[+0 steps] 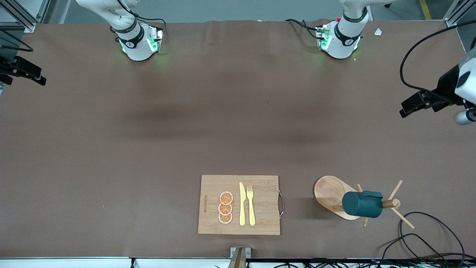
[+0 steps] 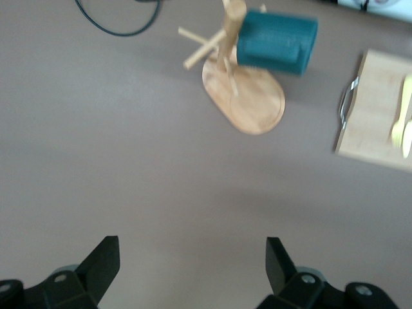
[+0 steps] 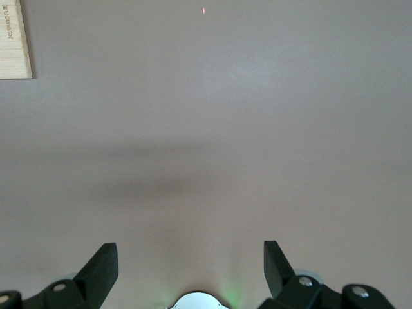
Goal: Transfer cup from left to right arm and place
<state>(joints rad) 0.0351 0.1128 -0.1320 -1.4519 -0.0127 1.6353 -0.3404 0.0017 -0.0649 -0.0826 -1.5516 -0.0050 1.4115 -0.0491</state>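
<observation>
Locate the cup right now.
The cup hangs sideways on the wooden mug tree, toward the left arm's end, beside the cutting board.

My workplace is a robotics laboratory staged as a kitchen scene. My two arm bases (image 1: pixel 138 42) are bolted along one edge of a table (image 1: pixel 148 149) covered in plain brown sheeting, with aluminium framing (image 1: pixel 22 16) at its corners, loose black cables (image 1: pixel 420 238) at its edge, and a mounted camera (image 1: pixel 442 95) overlooking it. The cutting board (image 1: pixel 260 204) with toy cutlery (image 1: pixel 247 204) serves as props.
</observation>
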